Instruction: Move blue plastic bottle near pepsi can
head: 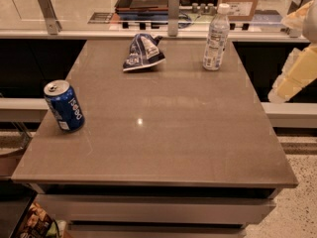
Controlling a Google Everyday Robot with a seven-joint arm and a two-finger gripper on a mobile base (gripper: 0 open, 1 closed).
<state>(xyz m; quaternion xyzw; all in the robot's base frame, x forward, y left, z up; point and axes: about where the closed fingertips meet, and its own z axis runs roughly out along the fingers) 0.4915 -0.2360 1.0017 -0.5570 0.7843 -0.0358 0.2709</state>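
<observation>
Bearing "pepsi" lettering, can (64,106) stands far from right-edge gripper (291,79).

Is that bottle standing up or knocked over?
Upright: the blue plastic bottle stands on its base, white cap on top. The gripper is beyond the table's right edge.

Bottle (216,37) upright back right, pepsi can (64,106) front left, gripper (292,76) far right

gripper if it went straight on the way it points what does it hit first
The gripper, at far right beside the table, seems angled down-left, so probably the table's right edge first, not the bottle; depth unclear.
</observation>
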